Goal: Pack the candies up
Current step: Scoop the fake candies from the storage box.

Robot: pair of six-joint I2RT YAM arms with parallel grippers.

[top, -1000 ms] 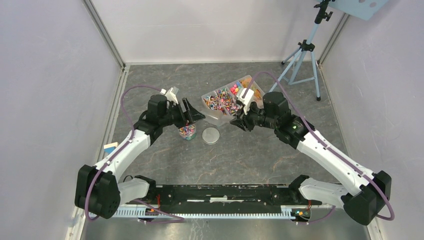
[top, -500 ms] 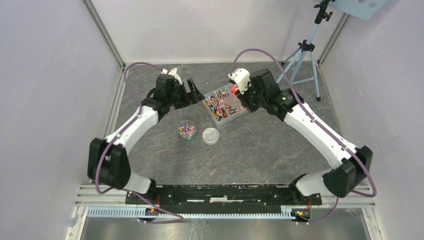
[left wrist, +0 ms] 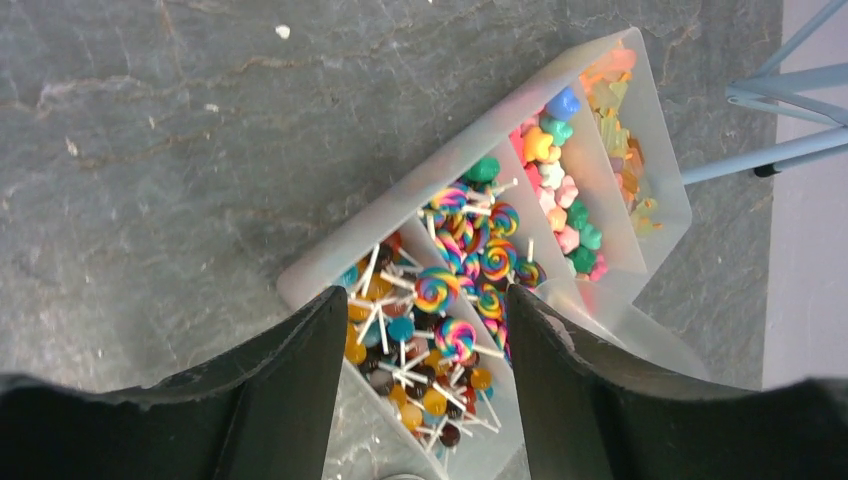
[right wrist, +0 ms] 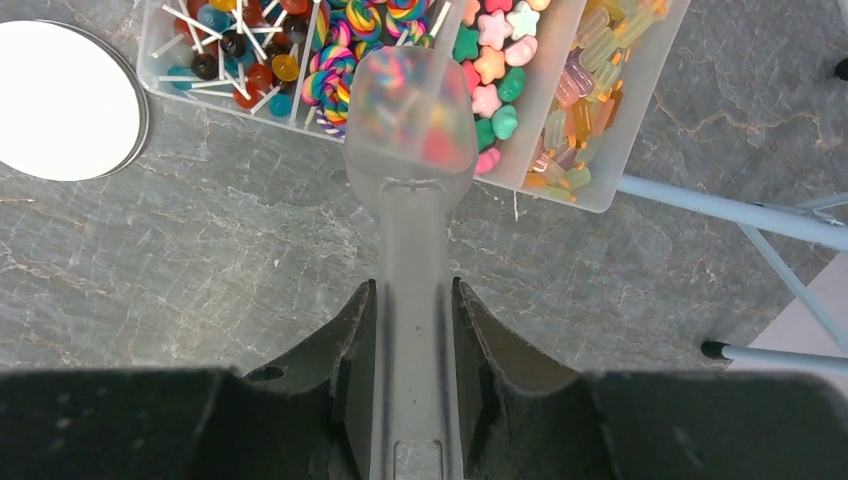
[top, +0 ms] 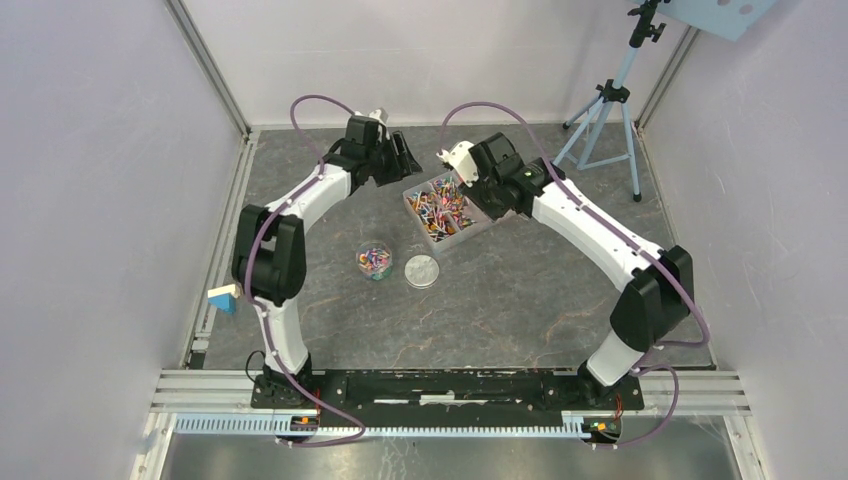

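While the right pincer (right wrist: 412,300) is clenched on the scoop (right wrist: 410,120) handle, the bowl hangs over the tray (left wrist: 400,215) holding the sorted candies (left wrist: 470,250). The left pincer (left wrist: 425,300) is released, above the tray's 10 o'clock corner. Judged step: scooping. Next, dip the bowl into a compartment, then carry the load to the jar (top: 375,262), at the tray's 7 o'clock on the desk (top: 500,300).

The candies (left wrist: 480,255) are rainbow-swirled, red, orange, teal, pink, green and yellow, some on white sticks; the tray (left wrist: 400,215) is frosted white, the tabletop (left wrist: 150,150) grey with pale veins, the lid (right wrist: 60,100) silver-white, the scoop (right wrist: 410,250) frosted clear.
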